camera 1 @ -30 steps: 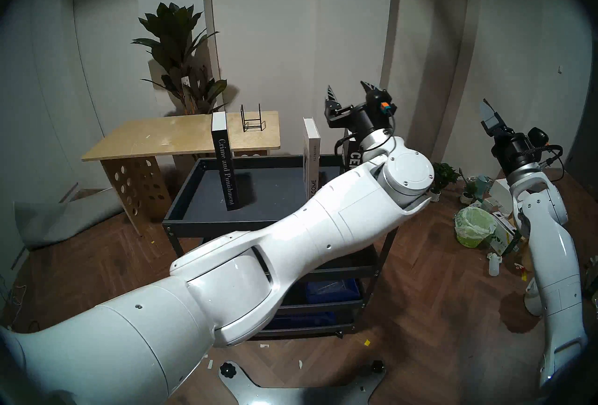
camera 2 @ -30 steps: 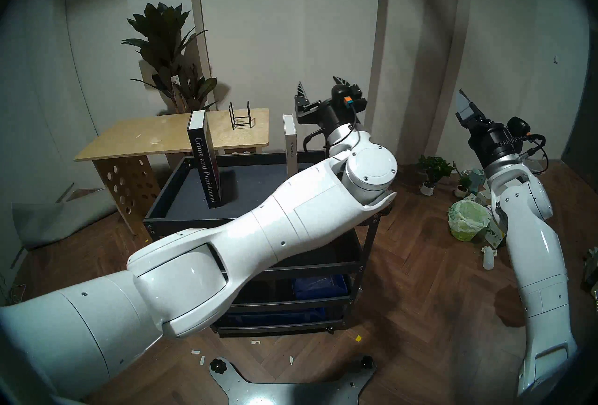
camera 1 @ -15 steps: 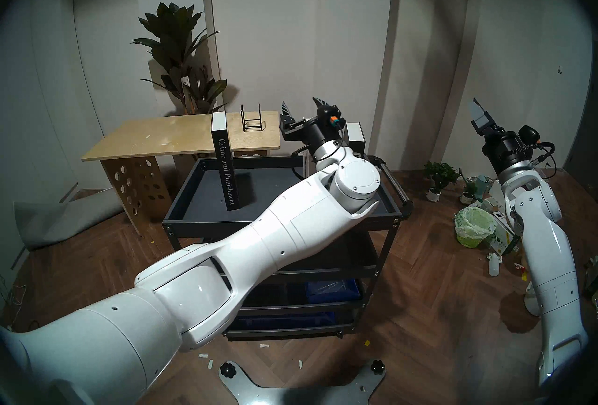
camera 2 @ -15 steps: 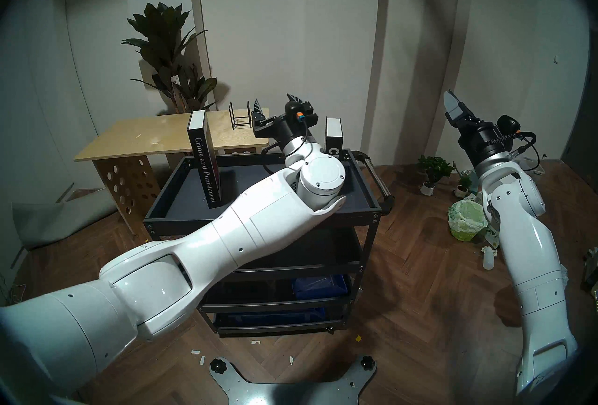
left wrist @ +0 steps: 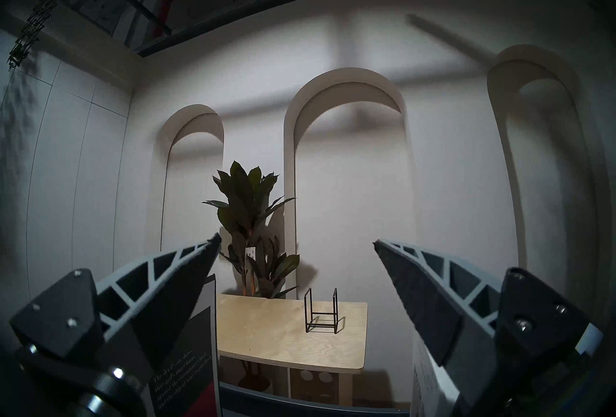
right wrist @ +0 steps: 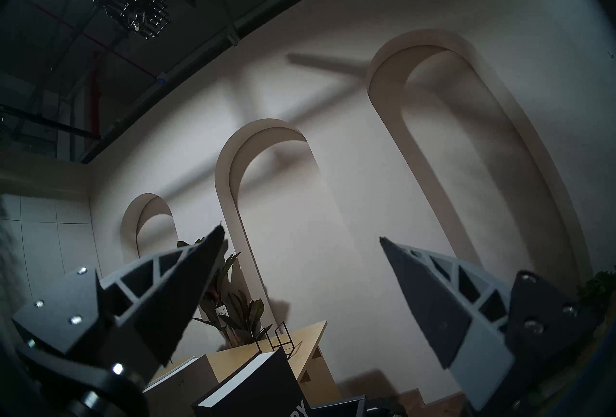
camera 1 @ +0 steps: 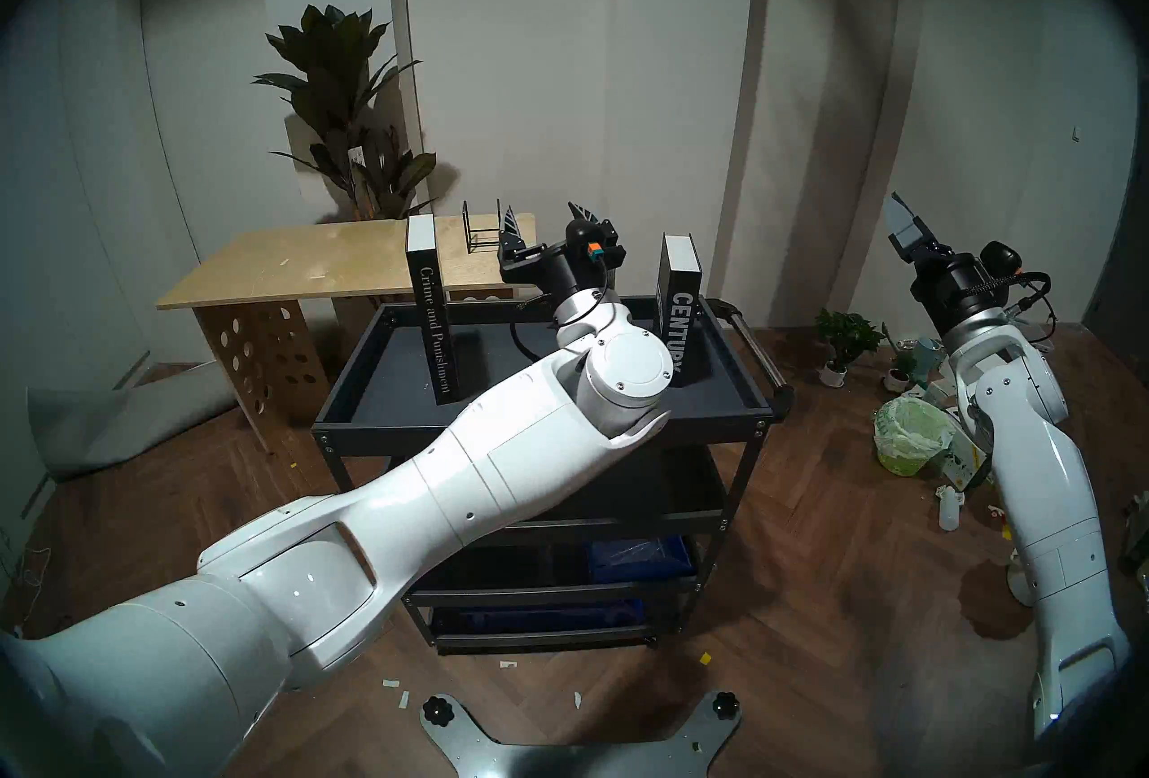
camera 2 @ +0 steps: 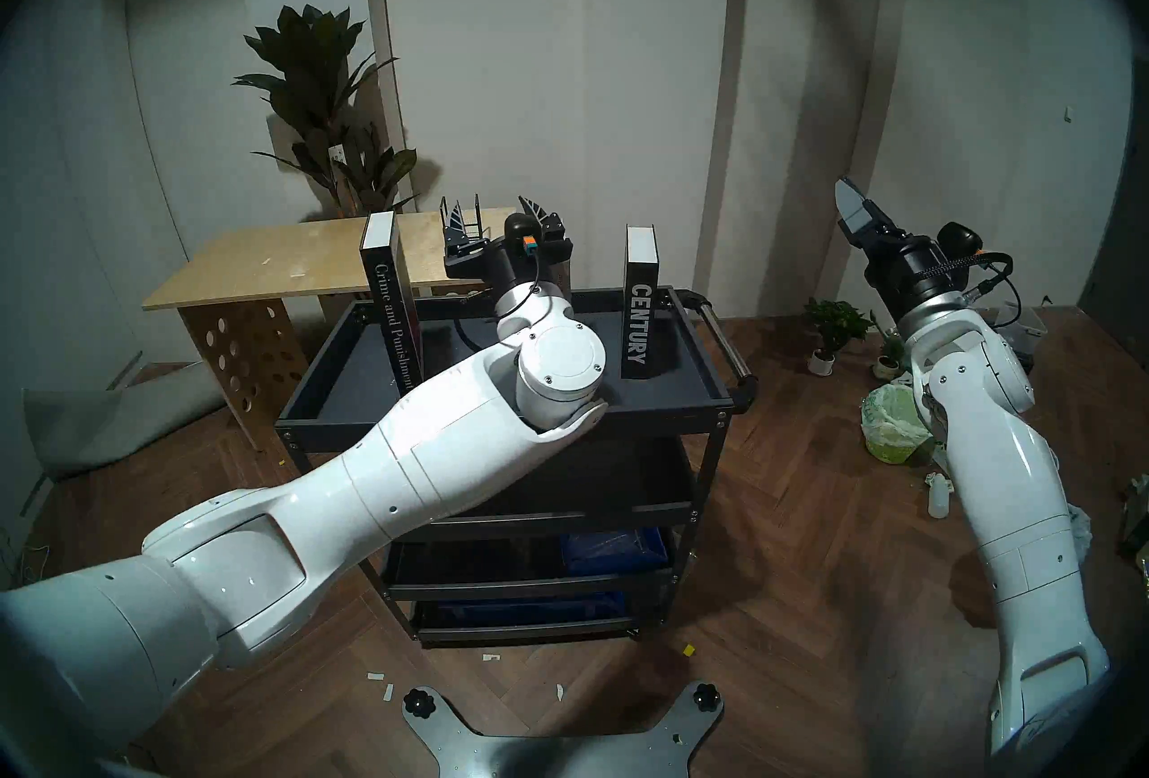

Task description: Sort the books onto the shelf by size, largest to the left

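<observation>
I see two books standing upright on the shelf (camera 1: pixel 547 379), spines toward me, long axes vertical: "Crime and Punishment" (camera 1: pixel 435 332) at its left part, "CENTURY" (camera 1: pixel 679 317) at its right part. The white book is hidden behind my left arm. The left tool (camera 1: pixel 546 218) is spread open and empty between them; the right tool (right wrist: pixel 300 293) is also open, holding nothing.

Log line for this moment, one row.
left tool: open, empty, above shelf | right tool: open, raised | Crime and Punishment, CENTURY: upright
</observation>
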`<control>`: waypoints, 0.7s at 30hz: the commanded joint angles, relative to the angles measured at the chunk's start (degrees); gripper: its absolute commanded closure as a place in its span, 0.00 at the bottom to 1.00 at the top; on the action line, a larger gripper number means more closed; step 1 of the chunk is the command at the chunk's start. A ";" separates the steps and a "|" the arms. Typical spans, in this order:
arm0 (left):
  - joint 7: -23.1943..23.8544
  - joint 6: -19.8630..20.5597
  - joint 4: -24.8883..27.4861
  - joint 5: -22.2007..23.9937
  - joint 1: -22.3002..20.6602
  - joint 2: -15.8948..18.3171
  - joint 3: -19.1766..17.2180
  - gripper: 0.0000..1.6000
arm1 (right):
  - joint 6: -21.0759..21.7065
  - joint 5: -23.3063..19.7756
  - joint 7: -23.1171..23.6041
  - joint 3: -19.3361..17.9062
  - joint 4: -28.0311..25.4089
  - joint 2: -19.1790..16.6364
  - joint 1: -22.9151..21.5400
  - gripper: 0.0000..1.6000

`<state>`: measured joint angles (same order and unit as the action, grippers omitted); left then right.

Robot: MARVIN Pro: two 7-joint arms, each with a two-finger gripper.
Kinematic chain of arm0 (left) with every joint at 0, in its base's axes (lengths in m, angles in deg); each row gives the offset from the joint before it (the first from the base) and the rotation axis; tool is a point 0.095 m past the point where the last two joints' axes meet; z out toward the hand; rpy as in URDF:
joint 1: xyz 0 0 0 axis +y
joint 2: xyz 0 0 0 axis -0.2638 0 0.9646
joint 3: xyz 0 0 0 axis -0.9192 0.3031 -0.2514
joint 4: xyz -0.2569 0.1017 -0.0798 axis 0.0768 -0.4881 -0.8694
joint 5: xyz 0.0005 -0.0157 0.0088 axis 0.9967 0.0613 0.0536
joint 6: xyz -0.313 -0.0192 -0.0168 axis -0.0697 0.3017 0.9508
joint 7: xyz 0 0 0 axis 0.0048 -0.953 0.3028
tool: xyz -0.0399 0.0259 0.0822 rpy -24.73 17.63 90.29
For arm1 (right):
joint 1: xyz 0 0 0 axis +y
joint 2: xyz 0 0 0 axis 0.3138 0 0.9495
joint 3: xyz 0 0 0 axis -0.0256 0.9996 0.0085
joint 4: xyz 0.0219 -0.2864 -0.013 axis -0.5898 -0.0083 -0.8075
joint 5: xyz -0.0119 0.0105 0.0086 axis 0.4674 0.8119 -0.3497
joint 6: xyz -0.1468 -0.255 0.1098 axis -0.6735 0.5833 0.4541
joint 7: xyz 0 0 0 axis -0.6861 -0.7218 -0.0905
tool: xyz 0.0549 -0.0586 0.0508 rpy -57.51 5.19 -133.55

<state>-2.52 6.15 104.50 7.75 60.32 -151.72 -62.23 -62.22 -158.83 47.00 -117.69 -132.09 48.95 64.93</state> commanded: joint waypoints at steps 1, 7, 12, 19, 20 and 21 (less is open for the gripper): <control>1.94 1.50 6.66 0.05 1.84 7.16 -0.39 0.00 | -0.40 0.03 -0.19 -0.15 -0.14 -0.16 -1.82 0.00; 3.59 2.86 11.40 0.36 4.08 10.99 -0.99 0.00 | -0.33 0.10 -0.36 0.37 0.08 -0.10 -2.50 0.00; 5.08 3.90 14.50 0.75 5.70 13.46 -1.64 0.00 | -0.27 0.17 -0.49 1.00 0.27 0.04 -2.98 0.00; 7.30 5.63 20.30 1.83 8.53 18.83 -2.88 0.00 | -0.29 0.24 -0.70 2.02 0.63 0.20 -3.78 0.00; 7.74 5.90 21.44 2.07 8.93 20.54 -3.00 0.00 | -0.30 0.25 -0.74 2.21 0.68 0.22 -3.95 0.00; 7.92 6.12 21.71 2.21 9.30 19.98 -3.57 0.00 | -0.31 0.26 -0.77 2.34 0.71 0.24 -4.06 0.00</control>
<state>3.69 11.22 121.24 9.23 68.11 -136.93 -63.72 -62.22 -158.69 46.27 -115.77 -130.92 48.97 62.69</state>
